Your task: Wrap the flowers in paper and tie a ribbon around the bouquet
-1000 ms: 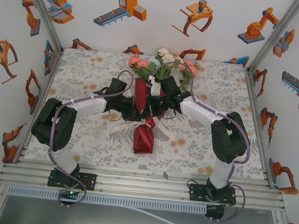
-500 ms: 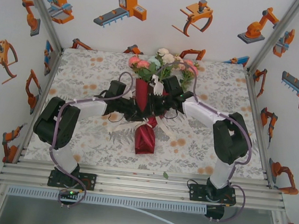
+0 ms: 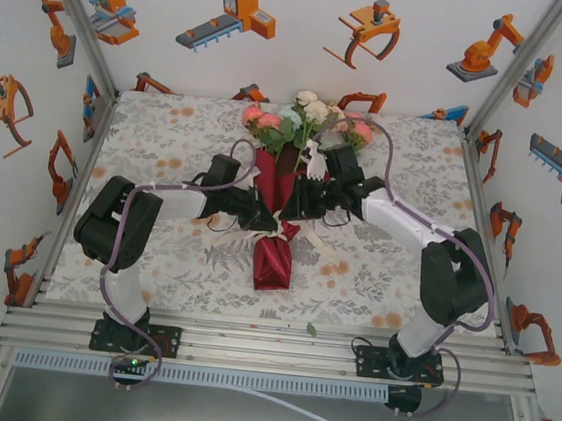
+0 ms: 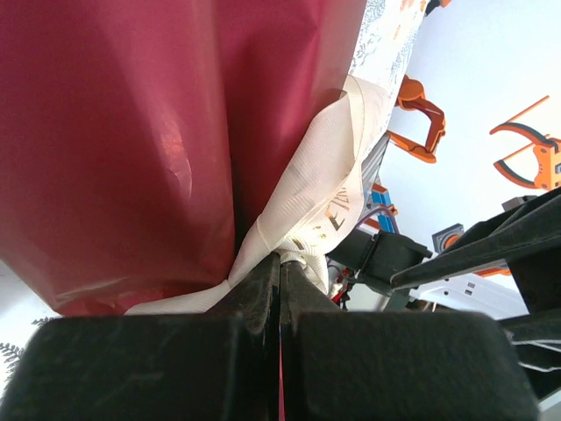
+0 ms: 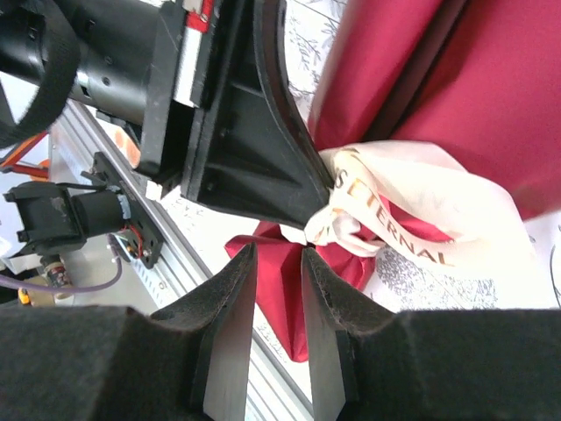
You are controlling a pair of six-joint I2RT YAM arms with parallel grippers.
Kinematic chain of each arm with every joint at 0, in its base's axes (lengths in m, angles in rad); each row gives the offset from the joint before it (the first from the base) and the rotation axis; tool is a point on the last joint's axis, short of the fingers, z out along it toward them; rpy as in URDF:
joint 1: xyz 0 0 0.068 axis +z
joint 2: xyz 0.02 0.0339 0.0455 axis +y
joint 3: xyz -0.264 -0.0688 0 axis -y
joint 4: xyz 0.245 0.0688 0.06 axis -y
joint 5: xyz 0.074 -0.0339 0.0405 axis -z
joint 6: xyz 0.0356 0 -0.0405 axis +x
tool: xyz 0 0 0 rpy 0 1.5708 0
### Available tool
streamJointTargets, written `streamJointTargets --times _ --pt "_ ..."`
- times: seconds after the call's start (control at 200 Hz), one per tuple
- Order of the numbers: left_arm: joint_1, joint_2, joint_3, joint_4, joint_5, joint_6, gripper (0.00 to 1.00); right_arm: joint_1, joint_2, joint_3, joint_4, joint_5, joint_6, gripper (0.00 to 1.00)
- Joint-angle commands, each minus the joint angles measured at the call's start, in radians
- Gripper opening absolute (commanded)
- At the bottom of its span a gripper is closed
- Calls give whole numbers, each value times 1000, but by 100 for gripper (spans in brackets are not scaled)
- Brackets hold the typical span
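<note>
In the top view, the bouquet [image 3: 268,177] lay in the middle of the table [image 3: 148,136]. The flowers [image 3: 305,123] were at its far end and the crimson paper [image 3: 273,265] was folded at its near end. The left end effector [image 3: 261,213] touched the bouquet from the left side, and the right end effector [image 3: 301,195] was close to it on the right side. The ribbon [image 3: 306,235] crossed the bouquet near its middle.

In the left wrist view, the left end effector [image 4: 280,263] was clamped on a fold of the ribbon [image 4: 337,167], just against the paper [image 4: 123,132] of the bouquet.

In the right wrist view, the right end effector [image 5: 277,263] had its fingers a little apart and held nothing, just beside the bouquet. The ribbon [image 5: 421,219], with gold letters, was bunched against the paper [image 5: 491,88], and the left end effector [image 5: 311,206] pinched it.
</note>
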Motion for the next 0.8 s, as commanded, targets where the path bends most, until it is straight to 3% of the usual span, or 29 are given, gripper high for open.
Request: streamJointTargets --times 0.0,0.235,0.796 --pt "-6 2 14 4 25 14 0 -9 -61 -52 -17 63 -9 30" --pt "-6 0 25 -14 30 19 0 -9 -29 -152 179 35 97 33" --pt "-4 -11 34 -32 30 22 0 -11 50 -153 252 45 117 29"
